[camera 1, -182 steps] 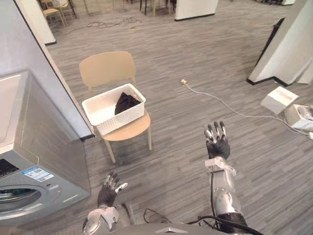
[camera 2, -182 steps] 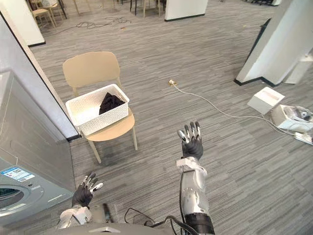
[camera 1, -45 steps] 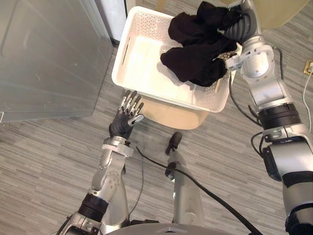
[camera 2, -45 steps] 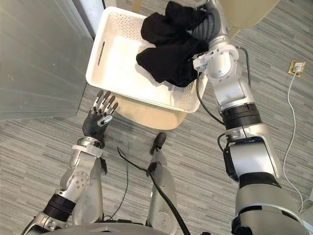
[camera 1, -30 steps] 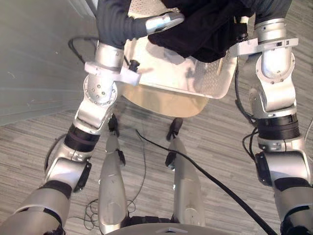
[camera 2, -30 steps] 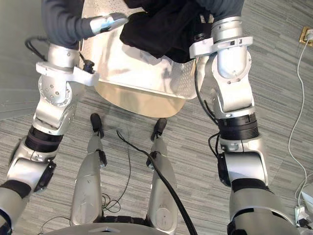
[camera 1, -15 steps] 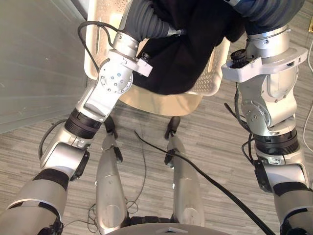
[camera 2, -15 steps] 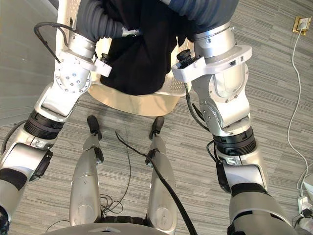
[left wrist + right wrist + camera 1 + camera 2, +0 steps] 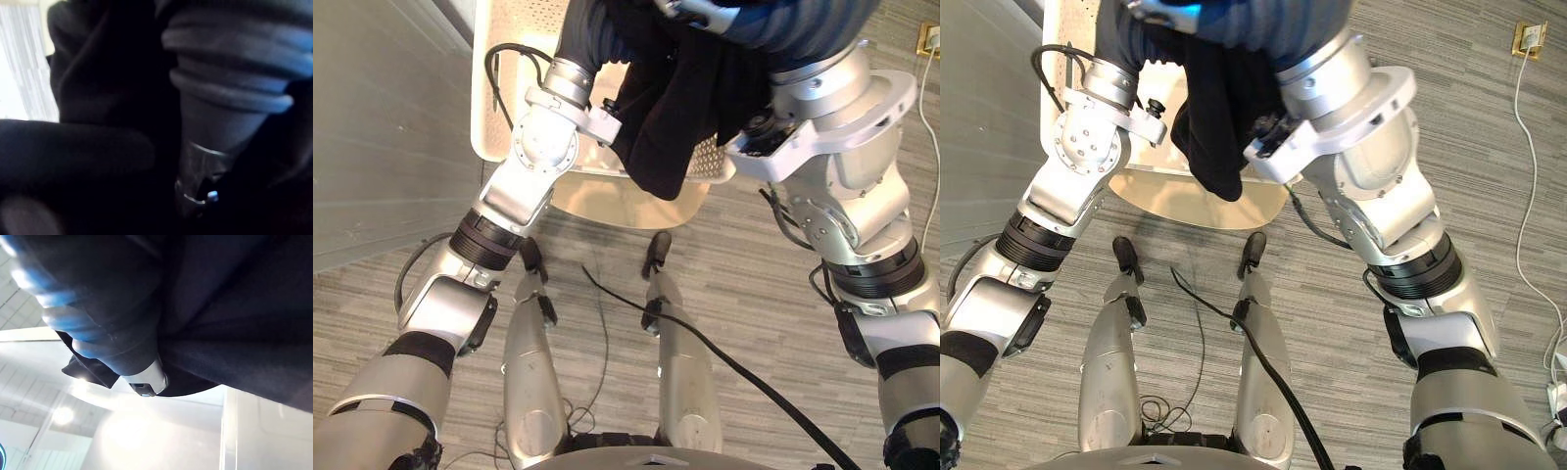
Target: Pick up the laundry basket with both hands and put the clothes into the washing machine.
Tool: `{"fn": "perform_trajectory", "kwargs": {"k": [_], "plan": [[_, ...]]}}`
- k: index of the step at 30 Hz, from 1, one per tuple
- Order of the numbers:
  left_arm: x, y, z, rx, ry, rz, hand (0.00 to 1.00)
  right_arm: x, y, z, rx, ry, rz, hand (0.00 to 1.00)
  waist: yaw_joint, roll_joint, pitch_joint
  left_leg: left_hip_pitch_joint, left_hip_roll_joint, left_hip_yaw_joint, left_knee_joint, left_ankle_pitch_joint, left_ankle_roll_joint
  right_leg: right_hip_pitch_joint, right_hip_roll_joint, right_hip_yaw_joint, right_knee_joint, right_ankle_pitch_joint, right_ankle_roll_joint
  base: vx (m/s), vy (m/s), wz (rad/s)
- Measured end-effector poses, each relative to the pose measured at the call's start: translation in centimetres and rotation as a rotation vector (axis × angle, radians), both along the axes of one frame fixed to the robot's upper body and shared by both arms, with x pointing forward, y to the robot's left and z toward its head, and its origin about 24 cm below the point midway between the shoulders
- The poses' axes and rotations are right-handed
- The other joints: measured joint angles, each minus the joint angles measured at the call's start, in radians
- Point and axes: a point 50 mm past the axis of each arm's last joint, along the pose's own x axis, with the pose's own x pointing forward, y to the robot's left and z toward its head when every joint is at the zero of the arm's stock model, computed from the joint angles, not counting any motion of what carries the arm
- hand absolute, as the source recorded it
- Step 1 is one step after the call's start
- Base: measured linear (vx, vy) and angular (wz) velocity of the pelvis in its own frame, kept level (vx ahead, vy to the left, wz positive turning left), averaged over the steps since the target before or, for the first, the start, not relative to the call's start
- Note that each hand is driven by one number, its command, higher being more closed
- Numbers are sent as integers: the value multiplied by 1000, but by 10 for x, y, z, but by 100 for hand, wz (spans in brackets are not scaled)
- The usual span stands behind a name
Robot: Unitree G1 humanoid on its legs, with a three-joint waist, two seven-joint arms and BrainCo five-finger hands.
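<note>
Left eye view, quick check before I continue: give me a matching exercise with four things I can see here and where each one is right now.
Things:
1. black clothes
2. laundry basket
3. chair seat
4. cable plug

Places:
A. on the floor, out past the right arm
B. directly under the basket
C. hanging between the two arms
D. sitting on the chair

Pairs: 1-C, 2-D, 3-B, 4-A

Silver-grey arms point(image 9: 524, 176) carry black bands point(image 9: 487, 245) and dark ribbed wrist covers point(image 9: 590, 34).
</note>
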Motion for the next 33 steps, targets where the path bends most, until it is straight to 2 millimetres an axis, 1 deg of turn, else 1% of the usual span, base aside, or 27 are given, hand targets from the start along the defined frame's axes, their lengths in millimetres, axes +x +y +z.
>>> {"fn": "perform_trajectory", "kwargs": {"k": [1,3,4,7,9,14,18,19,22,26,29,33], "plan": [[0,-2,0,-14,12,-30,0,-1,6,-1,-21,3,16,100,-1,0,0,0,1,0,0,0,0,-1,1,0,-1,0,0,0,0,0],[2,-2,1,-36,33,-47,0,-1,11,-3,-38,5,30,100,-3,0,0,-1,1,1,0,0,0,-2,1,1,-1,0,0,0,0,0],[2,-1,2,-59,45,-67,100,-2,14,-3,-48,4,40,100,-4,0,0,-3,1,2,0,-1,0,-5,1,2,-1,1,-1,0,0,0],[2,-1,3,-114,78,-114,100,-4,19,2,-37,-9,61,100,-3,0,0,-19,4,3,13,-5,2,-17,3,4,1,7,-7,-6,-5,-1],[4,-1,1,-149,121,-151,100,2,23,5,-11,18,66,100,-3,0,0,-21,6,7,26,-13,6,-19,4,10,2,10,-7,-24,-18,-7],[8,2,0,-187,146,-160,100,6,26,6,50,58,76,100,-4,0,0,-27,16,20,70,-42,8,-21,6,29,5,12,-4,-36,-14,-10],[8,3,2,-248,154,-147,100,6,24,8,86,55,62,100,-6,0,0,-31,17,22,75,-46,8,-24,7,29,5,12,-3,-39,-26,-2],[9,5,2,-271,156,-137,100,6,21,10,105,48,52,0,-7,0,0,-31,17,22,74,-45,8,-24,7,29,5,12,-4,-31,-25,0],[11,12,4,-329,153,-99,100,7,11,15,177,36,12,0,-7,0,0,-30,16,23,73,-45,8,-24,7,29,5,12,-4,0,0,0],[14,25,5,-391,152,-50,100,10,2,14,239,24,-55,0,-8,0,0,-27,16,24,69,-44,7,-23,7,29,5,12,-4,0,0,0],[18,35,-3,-435,177,-16,100,12,0,12,249,31,-73,0,-9,0,0,-14,16,26,65,-43,5,-13,7,29,5,12,-4,0,0,0],[19,35,-13,-460,210,-11,100,17,-9,7,281,26,-139,0,-6,1,0,25,12,35,53,-42,4,16,1,32,6,10,-2,0,0,0]]}}
